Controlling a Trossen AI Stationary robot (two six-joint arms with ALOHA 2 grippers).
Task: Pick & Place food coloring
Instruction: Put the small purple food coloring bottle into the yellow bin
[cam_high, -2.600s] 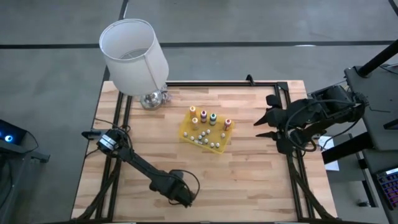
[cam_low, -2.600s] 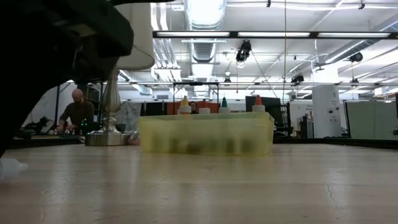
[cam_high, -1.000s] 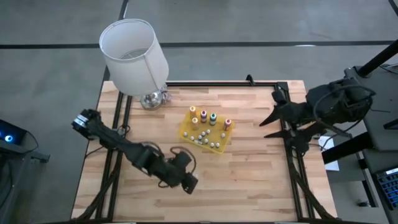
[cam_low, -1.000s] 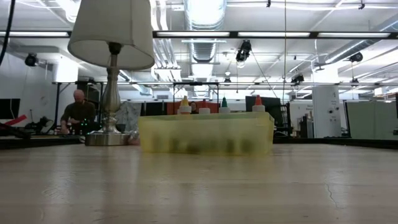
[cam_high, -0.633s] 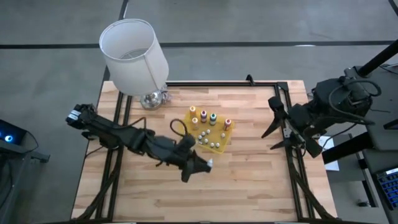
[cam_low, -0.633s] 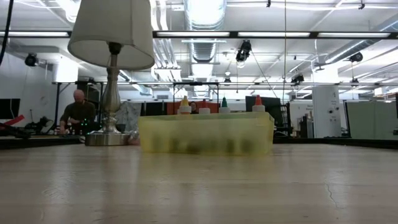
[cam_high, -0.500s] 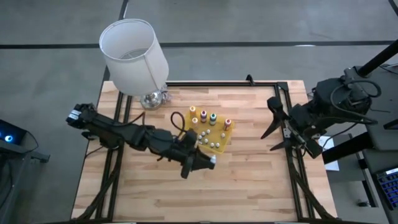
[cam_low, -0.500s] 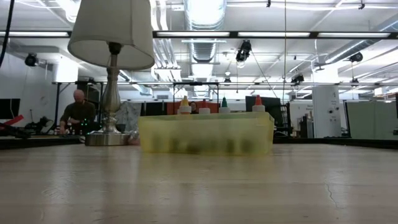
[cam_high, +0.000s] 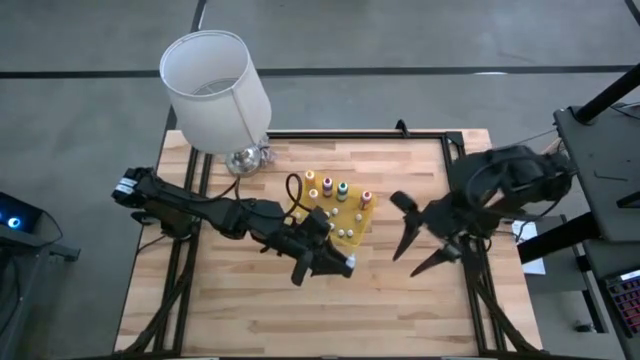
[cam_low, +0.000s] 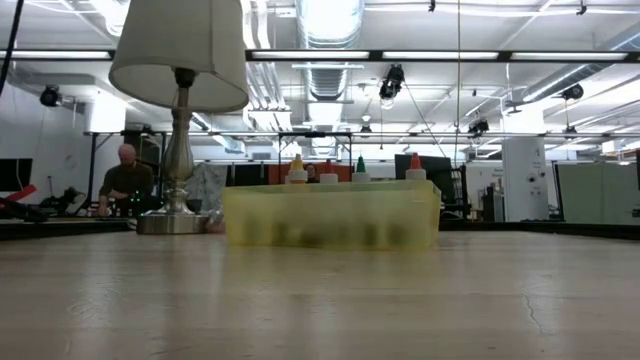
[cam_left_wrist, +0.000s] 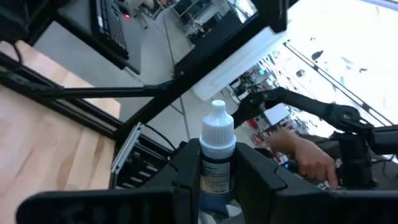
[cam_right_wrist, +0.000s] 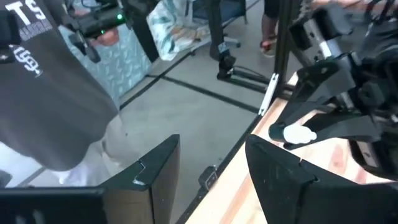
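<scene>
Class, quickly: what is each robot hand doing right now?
Left hand: closed on a white-capped dropper bottle, near the yellow tray.
Right hand: open, holding nothing, right of the tray.

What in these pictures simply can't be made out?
- Held bottle: its lower part is hidden between the left gripper jaws; label print too small to read.
- Small vials in the yellow tray: low view shows only blurs through the wall.
- Both arms: absent from the low view.
</scene>
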